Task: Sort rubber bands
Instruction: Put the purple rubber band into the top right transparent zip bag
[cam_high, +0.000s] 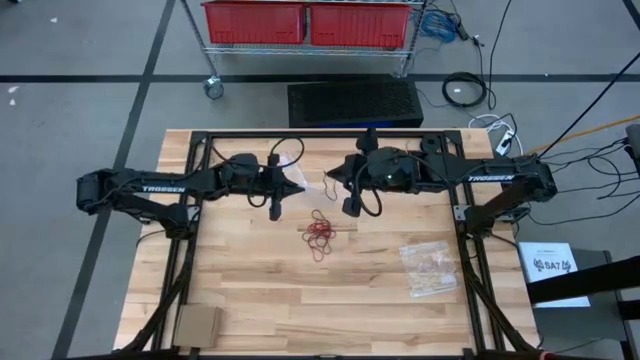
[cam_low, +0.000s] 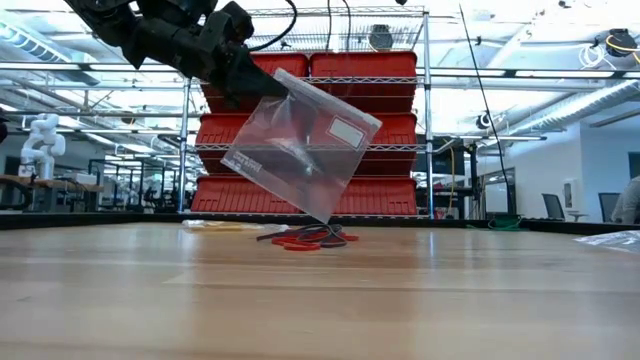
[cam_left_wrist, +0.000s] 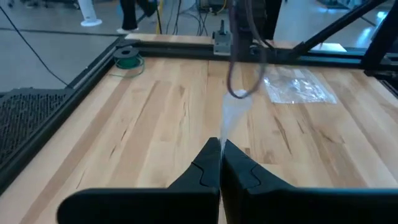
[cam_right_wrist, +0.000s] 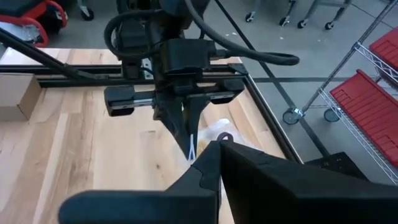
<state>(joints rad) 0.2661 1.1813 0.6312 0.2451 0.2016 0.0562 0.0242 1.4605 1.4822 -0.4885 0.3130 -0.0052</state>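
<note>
Rubber bands (cam_high: 320, 235): a small heap of thin red loops with a few dark ones mixed in, lying on the tabletop (cam_high: 260, 290) near its middle; in the low view (cam_low: 310, 238) they sit just under the hanging bag's lowest corner.
Clear bag (cam_low: 300, 145): held up in the air, tilted, with a white label patch; it looks empty, though the plastic is hard to read.
Left hand (cam_high: 298, 190): fingers pressed together, pinching one edge of the clear bag above the tabletop (cam_left_wrist: 219, 146).
Right hand (cam_high: 330, 178): facing the left one, fingers closed on a dark rubber band that hangs from them.
Second bag (cam_high: 432, 268): flat on the tabletop, well apart from the heap, holding tan bands.
</note>
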